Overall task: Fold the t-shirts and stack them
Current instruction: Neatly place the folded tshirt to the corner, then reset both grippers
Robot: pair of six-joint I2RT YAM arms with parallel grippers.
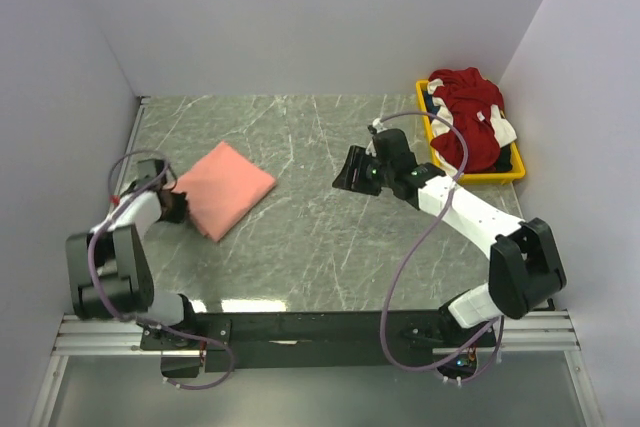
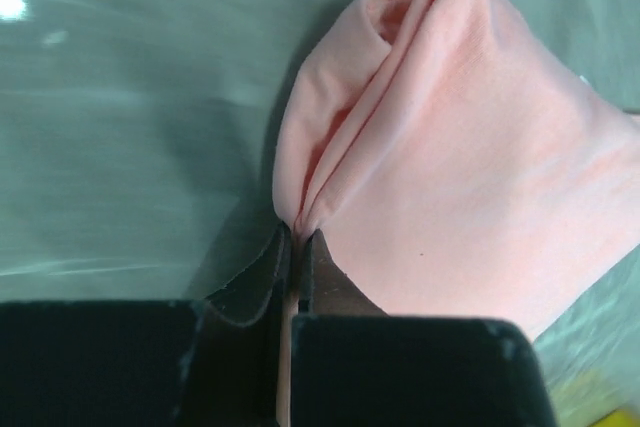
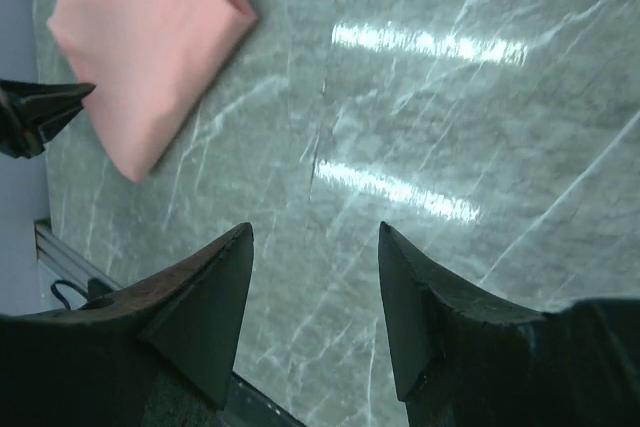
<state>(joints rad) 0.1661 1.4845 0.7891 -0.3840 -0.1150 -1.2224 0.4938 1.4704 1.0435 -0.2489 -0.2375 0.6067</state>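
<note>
On tee [image 2: 470, 167] edge (hem?): L fingers [image 2: 245, 292]

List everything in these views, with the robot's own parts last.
salmon-pink t-shirt: one, salmon-pink, folded, lying on the left half of the table.
dark red t-shirt: one, dark red with white parts, heaped unfolded in the tray.
tray: one, yellow, at the table's far right corner.
table: one, grey-green with marble veining, under everything.
left gripper: one, black, shut on the near-left edge of the salmon-pink t-shirt.
right gripper: one, black, open, over bare table right of centre, holding nothing.
</note>
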